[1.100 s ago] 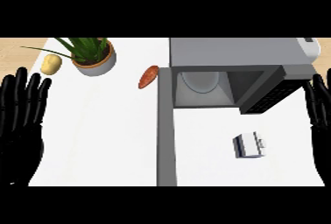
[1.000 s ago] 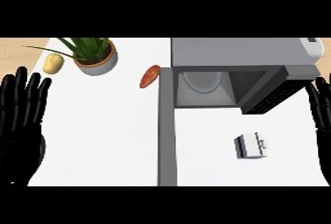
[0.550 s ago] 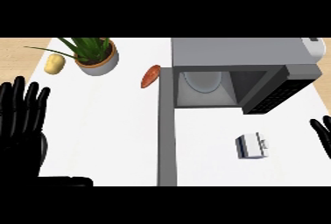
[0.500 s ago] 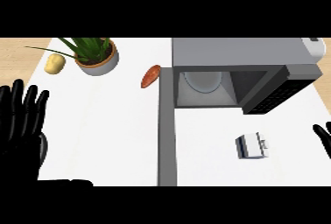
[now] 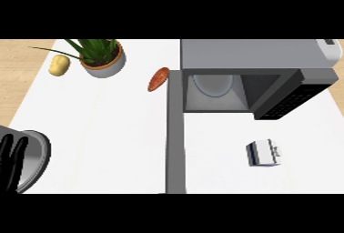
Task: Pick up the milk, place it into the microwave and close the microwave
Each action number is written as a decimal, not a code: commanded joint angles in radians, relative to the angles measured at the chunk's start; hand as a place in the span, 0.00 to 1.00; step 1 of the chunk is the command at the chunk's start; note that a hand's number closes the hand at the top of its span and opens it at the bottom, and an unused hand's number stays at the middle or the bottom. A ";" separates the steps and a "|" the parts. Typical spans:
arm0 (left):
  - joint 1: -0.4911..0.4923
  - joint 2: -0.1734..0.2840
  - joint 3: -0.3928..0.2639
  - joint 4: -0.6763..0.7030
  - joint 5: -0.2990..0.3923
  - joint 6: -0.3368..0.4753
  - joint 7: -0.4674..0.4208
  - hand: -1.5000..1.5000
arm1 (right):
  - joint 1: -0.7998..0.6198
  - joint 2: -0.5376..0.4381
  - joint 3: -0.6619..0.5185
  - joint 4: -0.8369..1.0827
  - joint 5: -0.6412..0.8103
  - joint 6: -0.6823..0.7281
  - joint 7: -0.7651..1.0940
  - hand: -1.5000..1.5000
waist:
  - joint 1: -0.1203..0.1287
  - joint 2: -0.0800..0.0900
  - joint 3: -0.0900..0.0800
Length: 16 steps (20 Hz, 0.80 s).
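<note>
Matt grey metal microwave (image 5: 249,54), smooth white counter (image 5: 107,127), glossy grey plant pot (image 5: 106,67).

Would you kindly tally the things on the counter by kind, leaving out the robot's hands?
Appliances: 1, the open microwave
Cartons: 1, the milk
Plants: 1, the potted plant
Vegetables: 2, the yellow potato and the reddish sweet potato
Other things: 2, the round-rimmed metal object at the left edge and the white object at the top right
Total: 7
</note>
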 commanded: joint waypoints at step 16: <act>0.361 -0.015 0.156 -0.070 0.176 -0.269 -0.203 0.00 | -0.172 0.132 -0.009 0.258 0.376 0.004 -0.153 0.00 | 0.016 0.003 0.000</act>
